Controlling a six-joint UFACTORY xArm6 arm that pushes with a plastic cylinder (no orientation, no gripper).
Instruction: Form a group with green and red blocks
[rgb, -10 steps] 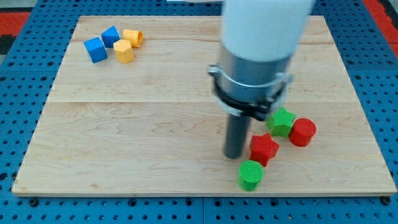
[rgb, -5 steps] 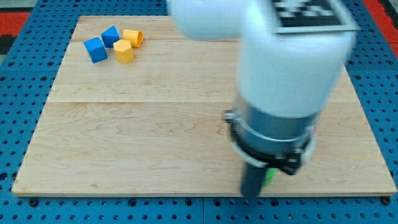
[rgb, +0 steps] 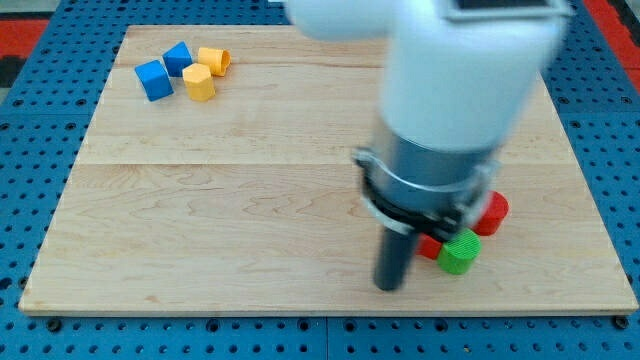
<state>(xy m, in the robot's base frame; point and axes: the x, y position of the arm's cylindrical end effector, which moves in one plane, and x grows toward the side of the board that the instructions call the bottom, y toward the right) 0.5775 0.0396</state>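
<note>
My tip (rgb: 390, 287) rests on the board near its bottom edge, just left of the red and green blocks. A green cylinder (rgb: 460, 252) lies to the tip's right. A red block (rgb: 430, 246) peeks out between the rod and the green cylinder, touching the cylinder; its shape is mostly hidden. A red cylinder (rgb: 492, 212) sits up and right of them, partly behind the arm. A second green block seen earlier is hidden behind the arm.
Two blue blocks (rgb: 153, 79) (rgb: 178, 57) and two yellow blocks (rgb: 198, 82) (rgb: 213, 60) cluster at the board's top left. The wooden board (rgb: 200, 200) lies on a blue pegboard; its bottom edge is close below my tip.
My tip swung down toward the bottom edge, then moved slightly up and left. The green cylinder has moved right and up, now beside the red block.
</note>
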